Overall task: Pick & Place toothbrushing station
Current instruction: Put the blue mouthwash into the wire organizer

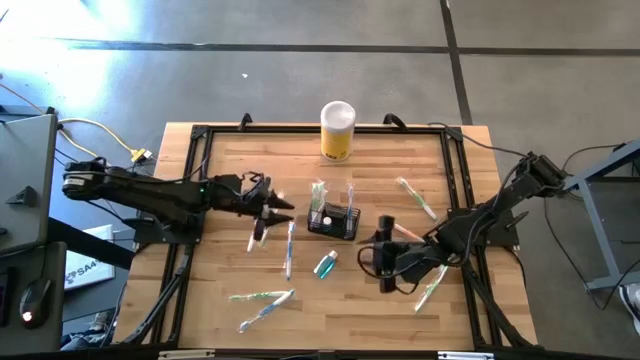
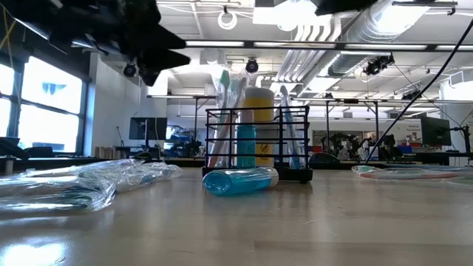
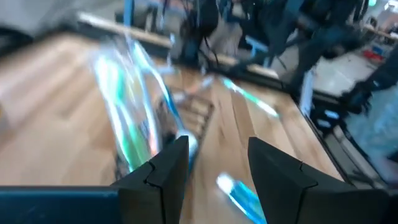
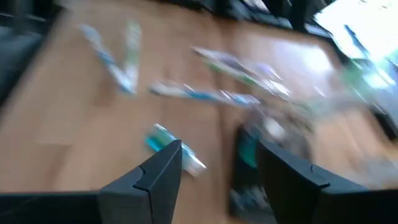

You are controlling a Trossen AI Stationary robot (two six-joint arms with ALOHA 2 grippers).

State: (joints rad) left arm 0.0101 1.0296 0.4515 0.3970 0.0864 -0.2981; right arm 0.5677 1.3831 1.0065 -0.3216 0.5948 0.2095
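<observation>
Wooden table carries the caddy midway between both hands. Left hand and right hand hover beside it, fingers apart and empty; lower squarely over one wrapped toothbrush before closing.

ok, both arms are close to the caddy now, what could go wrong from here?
1. The black wire-mesh caddy already holds upright toothbrushes; a nudge from the left gripper, jaws open beside it, could tip it.
2. The small teal tube lies just in front of the caddy, where the right gripper could knock it away.
</observation>
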